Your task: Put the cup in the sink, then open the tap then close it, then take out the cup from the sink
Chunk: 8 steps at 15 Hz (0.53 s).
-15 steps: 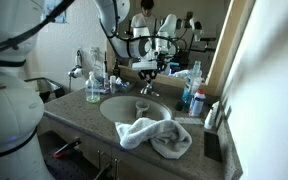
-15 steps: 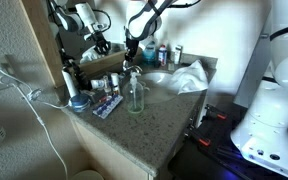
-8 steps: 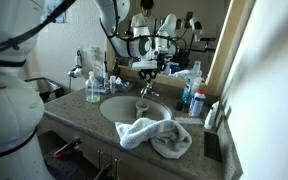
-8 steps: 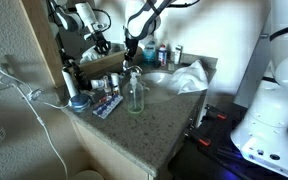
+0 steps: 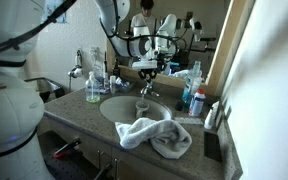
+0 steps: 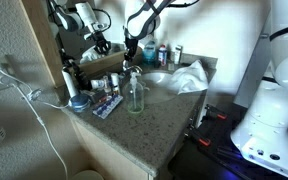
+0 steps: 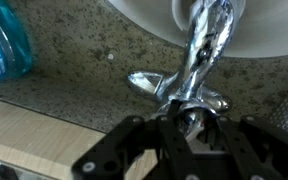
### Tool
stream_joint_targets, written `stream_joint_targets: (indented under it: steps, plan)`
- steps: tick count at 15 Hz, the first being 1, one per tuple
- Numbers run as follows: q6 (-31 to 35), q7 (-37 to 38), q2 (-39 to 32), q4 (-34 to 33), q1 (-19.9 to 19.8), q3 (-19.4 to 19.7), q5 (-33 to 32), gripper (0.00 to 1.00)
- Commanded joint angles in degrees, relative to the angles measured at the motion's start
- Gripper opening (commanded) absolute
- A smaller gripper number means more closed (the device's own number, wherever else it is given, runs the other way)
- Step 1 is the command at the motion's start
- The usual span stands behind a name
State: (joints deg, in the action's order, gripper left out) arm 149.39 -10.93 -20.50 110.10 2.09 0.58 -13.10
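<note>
The chrome tap (image 7: pixel 200 55) stands at the back rim of the white sink (image 5: pixel 119 110), and its spout reaches over the basin. My gripper (image 7: pixel 189 116) comes down on the tap from above, its dark fingers closed around the tap handle's hub. In both exterior views the gripper (image 5: pixel 149 72) (image 6: pixel 131 52) hangs right over the tap (image 5: pixel 147 89). A small object that looks like the cup (image 5: pixel 141 105) stands in the basin under the spout. It partly shows in the wrist view.
A crumpled white towel (image 5: pixel 154 135) lies on the counter's front edge, partly over the sink. A green soap bottle (image 5: pixel 93 88) and blue bottles (image 5: pixel 196 98) flank the basin. A clear bottle (image 6: pixel 136 95) and small packets (image 6: pixel 106 105) sit near the counter's corner. A mirror stands behind.
</note>
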Motion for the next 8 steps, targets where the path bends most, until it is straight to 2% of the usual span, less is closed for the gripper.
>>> stream_joint_targets:
  steps: [1, 2, 3, 5, 8]
  plan:
    - [-3.41, 0.91, 4.63, -0.68, 1.04, -0.23, -1.24, 0.06]
    - [-3.57, 0.84, 4.71, -0.54, 1.01, -0.23, -1.23, 0.06]
    - [-3.86, 0.57, 4.80, -0.41, 0.88, -0.39, -0.93, 0.35]
    - [-4.61, 0.59, 5.11, -0.36, 0.91, -0.44, -0.88, 0.42]
    - [-7.59, 0.61, 7.01, -1.64, 1.48, -0.52, -1.30, 0.66]
